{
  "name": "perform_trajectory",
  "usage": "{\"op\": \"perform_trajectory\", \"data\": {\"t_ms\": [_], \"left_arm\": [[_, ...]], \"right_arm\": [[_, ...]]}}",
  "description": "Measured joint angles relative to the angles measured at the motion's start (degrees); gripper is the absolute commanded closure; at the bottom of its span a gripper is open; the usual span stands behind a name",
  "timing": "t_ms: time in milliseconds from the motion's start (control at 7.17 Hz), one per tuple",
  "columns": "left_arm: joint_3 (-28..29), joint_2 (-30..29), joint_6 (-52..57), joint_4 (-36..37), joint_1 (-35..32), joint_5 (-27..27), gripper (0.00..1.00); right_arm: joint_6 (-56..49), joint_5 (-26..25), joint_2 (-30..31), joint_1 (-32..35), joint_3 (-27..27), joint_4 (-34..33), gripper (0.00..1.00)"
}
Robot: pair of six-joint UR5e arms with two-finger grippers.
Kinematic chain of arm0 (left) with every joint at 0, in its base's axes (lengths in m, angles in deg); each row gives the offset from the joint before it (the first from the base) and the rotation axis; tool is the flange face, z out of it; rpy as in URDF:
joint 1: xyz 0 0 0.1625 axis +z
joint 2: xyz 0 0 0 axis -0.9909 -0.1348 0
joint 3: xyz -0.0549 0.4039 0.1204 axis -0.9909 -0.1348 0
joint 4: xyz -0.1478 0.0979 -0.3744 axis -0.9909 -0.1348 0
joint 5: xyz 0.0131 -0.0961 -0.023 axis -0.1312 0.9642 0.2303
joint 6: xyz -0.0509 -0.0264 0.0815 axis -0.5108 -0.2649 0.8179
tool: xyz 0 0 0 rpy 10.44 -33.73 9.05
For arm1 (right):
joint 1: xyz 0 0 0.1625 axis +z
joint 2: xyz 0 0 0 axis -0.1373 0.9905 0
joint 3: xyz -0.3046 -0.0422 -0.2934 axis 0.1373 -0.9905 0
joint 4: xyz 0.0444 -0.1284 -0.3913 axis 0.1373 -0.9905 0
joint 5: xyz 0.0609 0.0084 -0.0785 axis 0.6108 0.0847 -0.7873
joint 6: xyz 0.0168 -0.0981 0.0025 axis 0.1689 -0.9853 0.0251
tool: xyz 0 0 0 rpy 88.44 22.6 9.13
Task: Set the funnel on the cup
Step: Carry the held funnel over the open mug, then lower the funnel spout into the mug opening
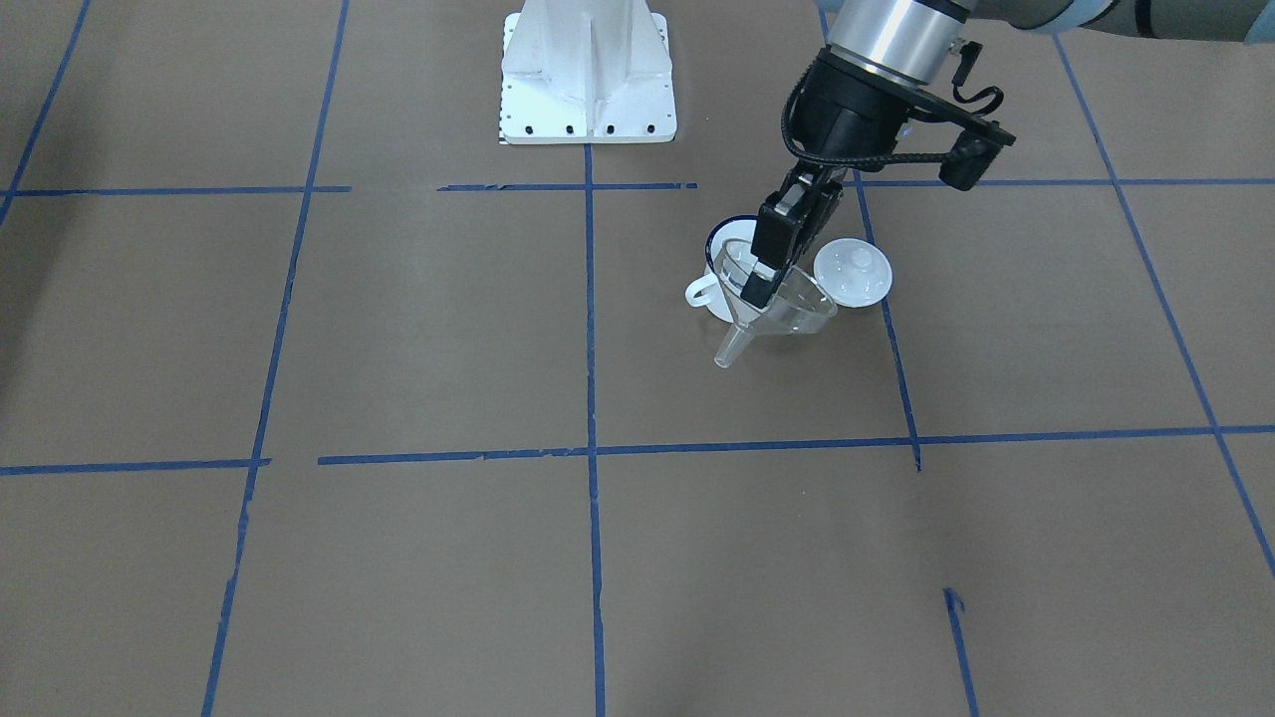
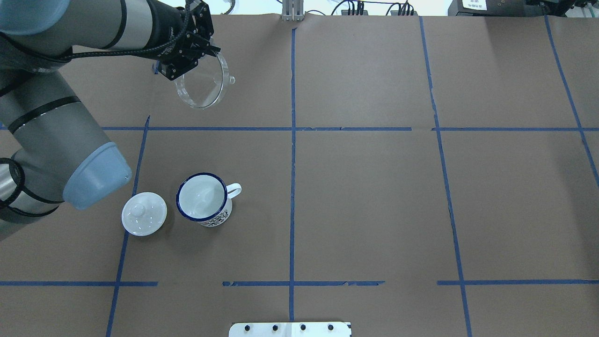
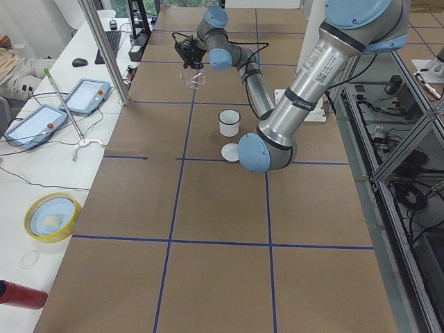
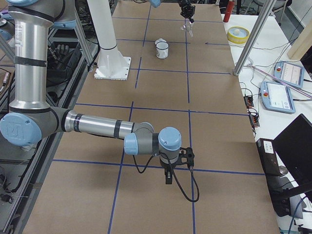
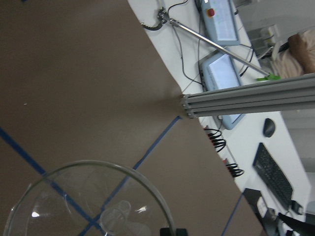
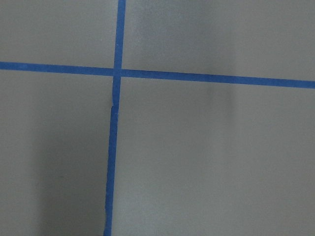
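Note:
My left gripper (image 2: pixel 210 48) is shut on the rim of the clear funnel (image 2: pixel 202 88) and holds it in the air, tilted, over the far left part of the table. The funnel's bowl and spout show in the front view (image 1: pixel 792 307) below the fingers (image 1: pixel 767 261), and its bowl fills the bottom of the left wrist view (image 5: pixel 88 201). The white mug with a blue rim (image 2: pixel 204 199) stands upright and empty, well nearer the robot than the funnel. My right gripper (image 4: pixel 168 176) hangs low over the table far away; I cannot tell if it is open or shut.
A round white knobbed lid (image 2: pixel 144 213) lies just left of the mug. The robot's white base plate (image 1: pixel 588 75) is at the near table edge. Operator desks with tablets (image 3: pixel 87 94) and a metal post (image 3: pixel 104 52) border the far side.

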Motion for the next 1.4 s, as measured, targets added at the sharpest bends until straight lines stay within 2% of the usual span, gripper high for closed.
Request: {"op": "perform_trajectory", "data": {"t_ms": [419, 558, 698, 837, 1395], "left_arm": [[1.1, -8.9, 15.7, 30.9, 3.8, 3.9, 1.00], [4.3, -11.9, 20.2, 38.1, 4.9, 4.3, 1.00], [7.3, -13.7, 22.5, 41.7, 5.8, 4.4, 1.00], [8.9, -13.6, 23.6, 42.2, 8.0, 4.4, 1.00], [10.0, -7.0, 24.2, 33.5, 14.0, 4.2, 1.00]], "right_arm": [[0.0, 0.0, 0.0, 0.0, 0.0, 0.0, 0.00], [0.0, 0.0, 0.0, 0.0, 0.1, 0.0, 0.00], [0.0, 0.0, 0.0, 0.0, 0.1, 0.0, 0.00], [0.0, 0.0, 0.0, 0.0, 0.1, 0.0, 0.00], [0.0, 0.0, 0.0, 0.0, 0.0, 0.0, 0.00]]}}
